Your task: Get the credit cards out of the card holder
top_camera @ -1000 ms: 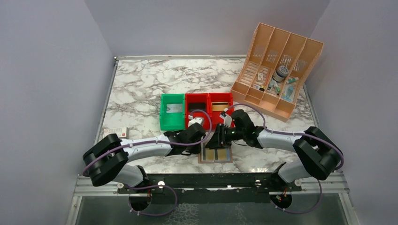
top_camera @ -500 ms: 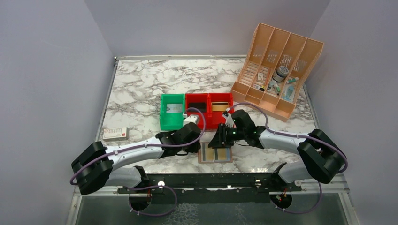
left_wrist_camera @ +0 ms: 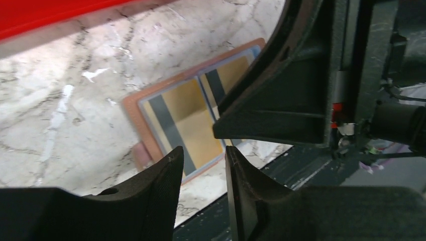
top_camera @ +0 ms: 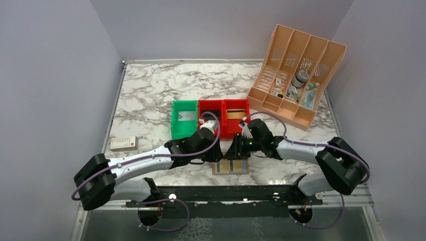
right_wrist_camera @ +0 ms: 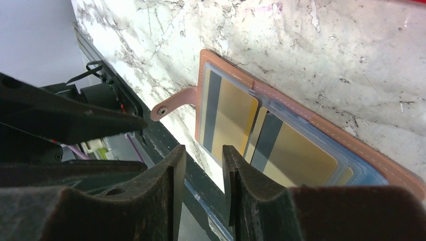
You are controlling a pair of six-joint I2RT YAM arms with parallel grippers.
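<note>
Near the front edge of a marble table (top_camera: 150,90), an open holder (left_wrist_camera: 131,114) lies flat. Two gold cards (right_wrist_camera: 228,120) with dark stripes sit inside its clear pockets, side by side, so none is out yet. Both arms reach in over it from either side. The left gripper (left_wrist_camera: 203,155) hovers just above the holder's left part, jaws a little apart and empty. The right gripper (right_wrist_camera: 203,155) hangs over the far edge of the holder, jaws also slightly apart, holding nothing. In the left wrist view the right gripper's dark body fills much of the frame, very close by.

Several things could go wrong. The cards lie flush under the plastic, with almost no edge showing, so a finger may skate off or pinch the pocket along with the card. Nothing pins the holder down, so a pull could drag or lift it whole, and it is close enough to the edge to slide off. With the grippers so near each other, any sideways move risks a knock.
</note>
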